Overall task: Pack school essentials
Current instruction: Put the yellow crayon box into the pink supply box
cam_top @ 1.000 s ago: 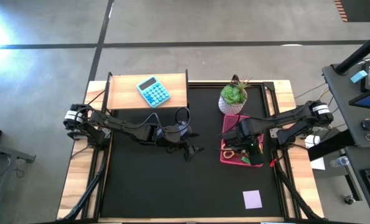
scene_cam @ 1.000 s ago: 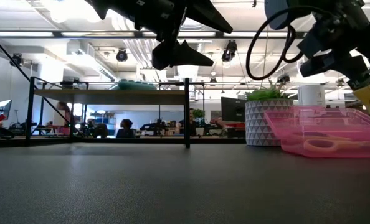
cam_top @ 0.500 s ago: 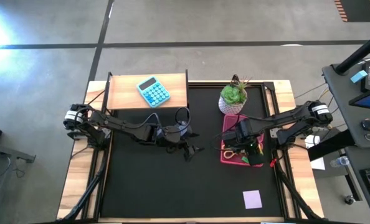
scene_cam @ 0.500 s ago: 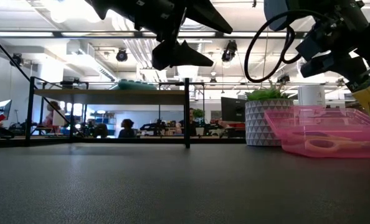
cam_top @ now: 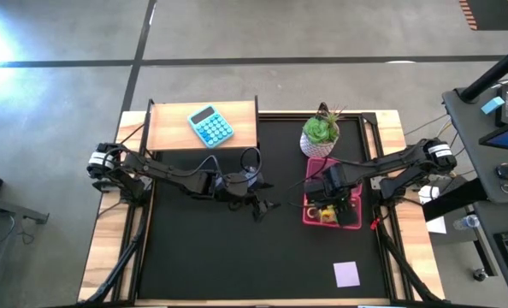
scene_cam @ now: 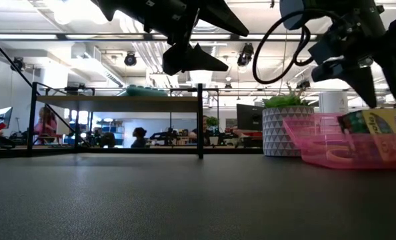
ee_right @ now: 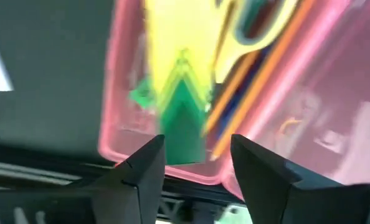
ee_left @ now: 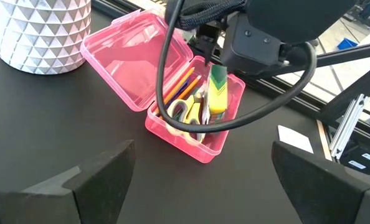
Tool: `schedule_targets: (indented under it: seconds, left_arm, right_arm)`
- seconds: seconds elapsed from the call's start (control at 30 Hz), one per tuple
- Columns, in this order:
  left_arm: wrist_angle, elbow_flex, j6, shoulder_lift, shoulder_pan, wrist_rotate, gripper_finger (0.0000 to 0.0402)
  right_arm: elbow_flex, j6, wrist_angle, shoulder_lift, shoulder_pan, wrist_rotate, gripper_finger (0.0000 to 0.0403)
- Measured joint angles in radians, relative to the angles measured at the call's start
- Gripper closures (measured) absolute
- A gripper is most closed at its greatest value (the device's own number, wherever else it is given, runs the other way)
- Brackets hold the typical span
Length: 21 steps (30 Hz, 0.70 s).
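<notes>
One second back the yellow-green crayon box (ee_left: 217, 93) was still pinched in the right gripper (cam_top: 333, 193) at the near edge of the translucent pink plastic case (ee_left: 205, 148); now it lies inside that case, tilted against the wall, and in the low view it shows through the pink side (scene_cam: 378, 133) where before only a corner of it hung at the picture's edge. The right gripper's fingers, which were narrow on the box, now stand apart with nothing between them, just above the green end of the box in the right wrist view (ee_right: 184, 127). The arm itself has shifted slightly toward the plant side of the case. Nothing else on the table has moved.

The right arm reaches in from the table's right edge, its wrist bent downward so the gripper points into the case. The left arm stretches from the left edge across the black mat, its gripper (cam_top: 265, 205) hanging above bare mat near the middle, fingers spread wide and empty, aimed toward the case.

Beside the crayon box in the case lie the yellow-handled scissors (ee_left: 194, 111) and thin orange pencils (ee_left: 180, 85), with the hinged lid (ee_left: 138, 53) lying open toward the white faceted pot with a green plant (cam_top: 320, 134). The lilac square notepad (cam_top: 346, 274) lies flat on the mat well apart from the case, near the front edge. A light-blue calculator (cam_top: 210, 126) sits on the raised wooden shelf (cam_top: 170, 128) at the back left.
</notes>
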Motion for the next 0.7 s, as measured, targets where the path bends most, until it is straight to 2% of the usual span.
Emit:
schedule_targets:
  seconds: [0.17, 0.37, 0.5, 0.6, 0.7]
  left_arm:
    - [0.0, 0.0, 0.0, 0.0, 0.0, 0.0, 0.0044]
    - [-0.001, -0.001, 0.0, 0.0, 0.0, 0.0, 0.0044]
    - [-0.002, -0.001, 0.0, 0.0, 0.0, 0.0, 0.0044]
    - [-0.003, -0.001, 0.0, 0.0, 0.0, 0.0, 0.0044]
    - [-0.004, -0.001, 0.001, 0.0, 0.0, 0.0, 0.0044]
  right_arm:
    - [0.0, 0.05, -0.022, -0.002, -0.001, 0.12, 0.021]
    - [0.005, 0.151, -0.075, -0.015, -0.002, 0.138, 0.021]
    - [0.043, 0.254, -0.112, -0.043, 0.002, 0.045, 0.0215]
    - [0.065, 0.322, -0.079, -0.082, 0.022, -0.055, 0.022]
    - [0.068, 0.406, -0.029, -0.124, 0.06, -0.101, 0.0226]
